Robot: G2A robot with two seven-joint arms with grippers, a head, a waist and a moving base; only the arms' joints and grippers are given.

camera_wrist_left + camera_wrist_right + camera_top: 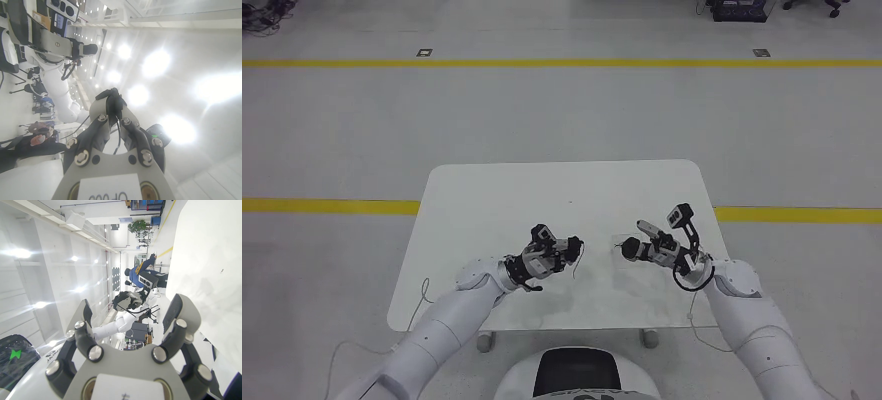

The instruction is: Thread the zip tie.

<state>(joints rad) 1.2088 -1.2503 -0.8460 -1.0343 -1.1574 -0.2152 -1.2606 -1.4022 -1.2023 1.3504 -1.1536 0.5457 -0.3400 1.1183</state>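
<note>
A thin black zip tie (578, 252) is pinched in my left gripper (570, 244), which is shut on it above the near middle of the white table (542, 190). In the left wrist view the zip tie (118, 132) runs back between the closed fingers of the left gripper (113, 100), and its dark end sticks out past the tips. My right gripper (627, 247) faces it from a short gap away, open and holding nothing. Between the spread fingers of the right gripper (131, 300) in its wrist view, the left gripper and a strand of the zip tie (126, 310) show farther off.
The table's top is white, with a clear sheet or bag lying by the right gripper. Yellow floor lines (562, 63) run beyond and beside the table. Chairs, desks and equipment stand in the room behind.
</note>
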